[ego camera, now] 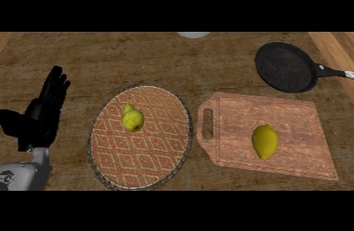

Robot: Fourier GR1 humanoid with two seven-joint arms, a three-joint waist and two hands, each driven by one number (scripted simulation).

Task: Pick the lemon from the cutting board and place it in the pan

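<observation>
The task is at its very start: nothing is held and no hand is near the fruit. The yellow, pointed-ended lemon (265, 141) lies on the reddish-brown wooden cutting board (290, 113) at the right of the counter, towards the board's near half and well clear of its handle slot. The black round frying pan (285, 66) sits beyond the board, at the far right, its handle pointing out to the right edge; its inside holds nothing.

The black left hand (43, 114) shows at the left edge, fingers straight and apart, pointing up, resting and touching nothing. The right hand is not in view at all.

A second yellowish fruit, pear-shaped (132, 118), sits on the round woven patterned mat (142, 153) in the middle (easy to mistake for the target, but it is not on the board).

Judging from this, the next move calls for bringing a hand in over the board, most likely the right one since lemon and pan are both on that side, lowering onto the lemon and closing round it before carrying it the short way far-right to the pan.
</observation>
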